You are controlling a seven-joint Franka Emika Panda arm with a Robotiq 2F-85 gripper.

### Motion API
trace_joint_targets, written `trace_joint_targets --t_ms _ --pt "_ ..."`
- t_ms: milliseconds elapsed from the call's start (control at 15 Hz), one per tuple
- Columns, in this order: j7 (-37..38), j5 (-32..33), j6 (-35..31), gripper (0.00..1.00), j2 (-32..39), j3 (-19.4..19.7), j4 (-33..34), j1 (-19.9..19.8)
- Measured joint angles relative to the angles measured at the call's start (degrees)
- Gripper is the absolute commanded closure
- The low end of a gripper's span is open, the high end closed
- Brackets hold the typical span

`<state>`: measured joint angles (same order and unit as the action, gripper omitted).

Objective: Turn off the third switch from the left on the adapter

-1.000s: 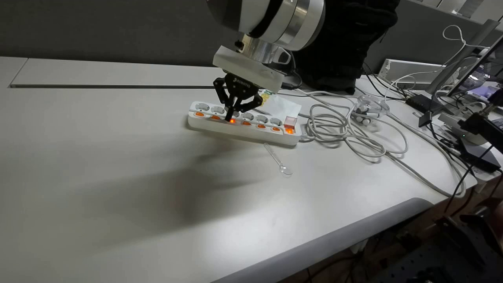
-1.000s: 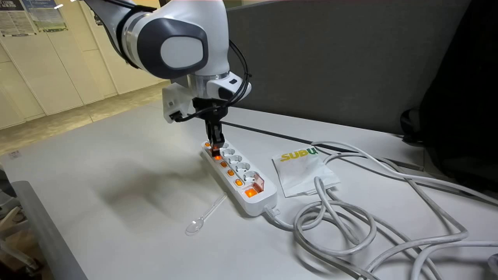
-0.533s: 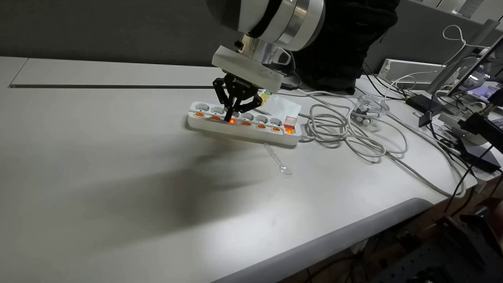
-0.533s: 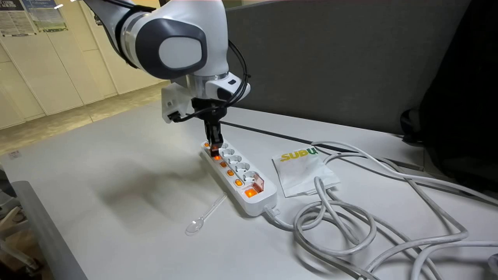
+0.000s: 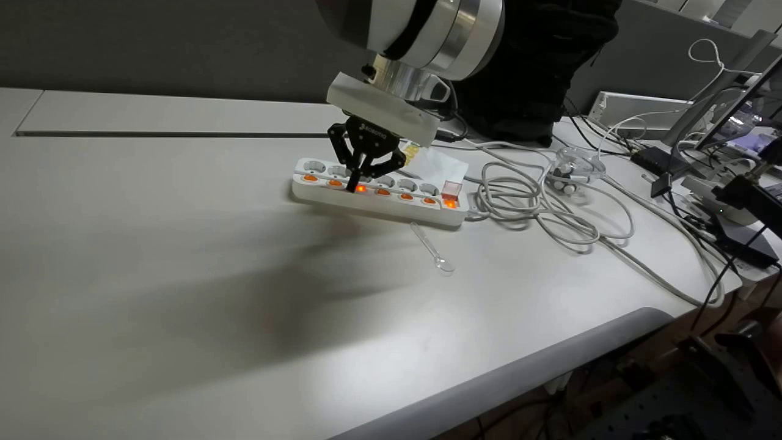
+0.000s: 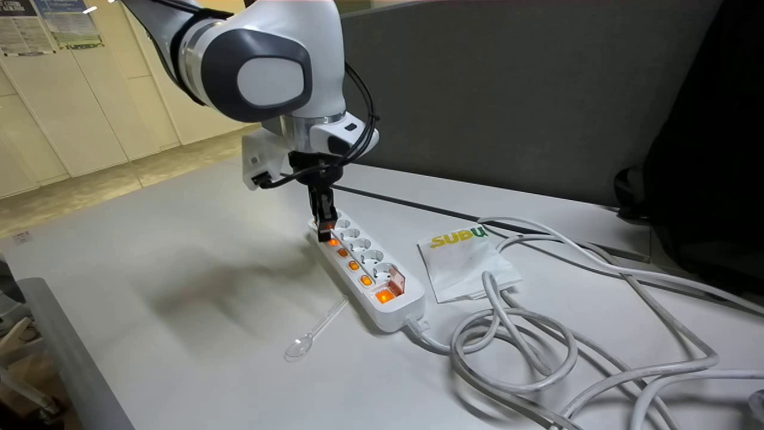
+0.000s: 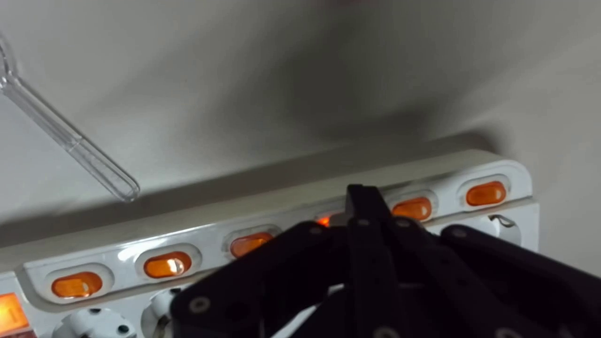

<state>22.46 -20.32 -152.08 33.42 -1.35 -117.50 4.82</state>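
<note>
The adapter is a long white power strip with a row of orange switches, in both exterior views (image 5: 397, 209) (image 6: 389, 319) and the wrist view (image 7: 281, 199). The third switch from the left glows bright red-orange (image 5: 361, 188) and also glows in an exterior view (image 6: 333, 242). Only a small lit part of it shows in the wrist view (image 7: 324, 220); my fingers hide the rest. My gripper (image 5: 351, 189) is shut and empty, pointing down at the strip. Its fingertips (image 7: 365, 190) are right beside the third switch, on the second-switch side. I cannot tell whether they touch.
A large end switch (image 6: 385, 295) with a raised clear cover glows orange. A clear plastic spoon (image 5: 432, 247) lies in front of the strip. A paper napkin (image 6: 468, 263) and coiled white cables (image 5: 513, 195) lie beside it. A dark partition (image 6: 507, 101) stands behind.
My gripper has shifted slightly left along the strip, toward the second switch. It stays shut. The third switch glows throughout.
</note>
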Motion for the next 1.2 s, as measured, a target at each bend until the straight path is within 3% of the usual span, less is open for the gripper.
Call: trace_joint_targets --t_ms 1200 --pt "0.0 1.1 -4.1 1.00 -2.1 1.1 -3.4 0.5"
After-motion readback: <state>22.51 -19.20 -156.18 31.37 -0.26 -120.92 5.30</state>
